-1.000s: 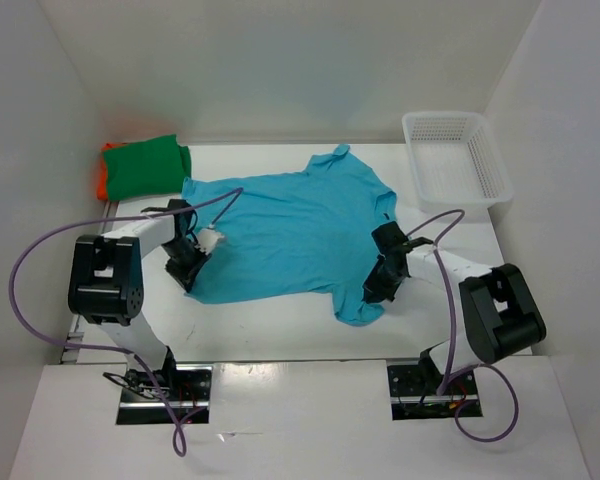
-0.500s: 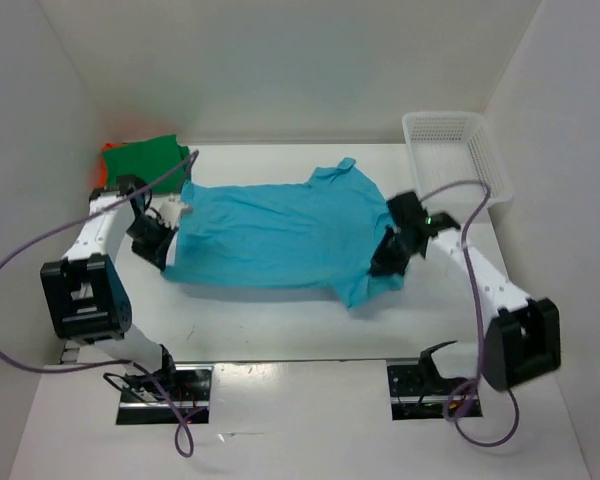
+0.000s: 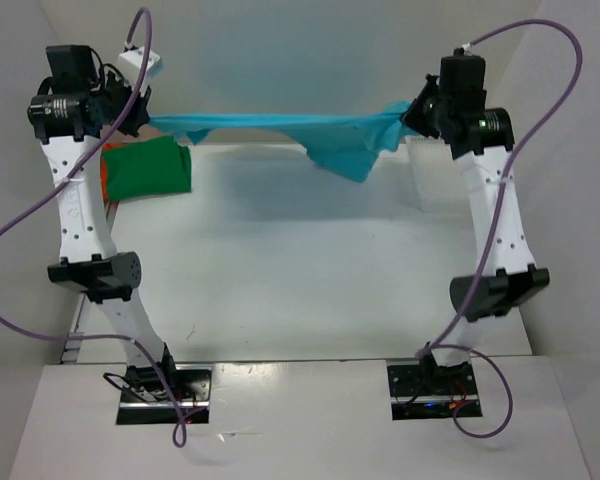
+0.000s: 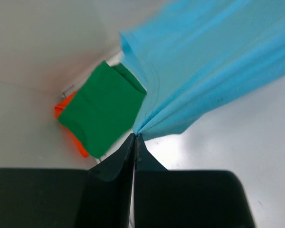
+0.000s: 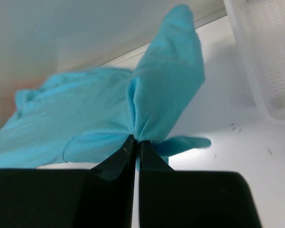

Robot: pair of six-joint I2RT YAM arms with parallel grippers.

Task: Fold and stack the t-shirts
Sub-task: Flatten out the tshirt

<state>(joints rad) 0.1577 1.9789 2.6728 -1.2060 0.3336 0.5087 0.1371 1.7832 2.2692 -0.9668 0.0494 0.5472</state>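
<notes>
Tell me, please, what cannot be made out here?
The orange shirt: mostly under the green shirt, top and left wrist views.
The basket: cut off by the right wrist view's edge, barely discernible from above.
Gripped edges of the turquoise shirt: inside shut jaws, both wrist views.

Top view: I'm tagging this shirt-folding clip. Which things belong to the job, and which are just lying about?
Job: turquoise t-shirt, held up between left gripper and right gripper.
Lying about: white mesh basket; green t-shirt, folded, on orange t-shirt.
</notes>
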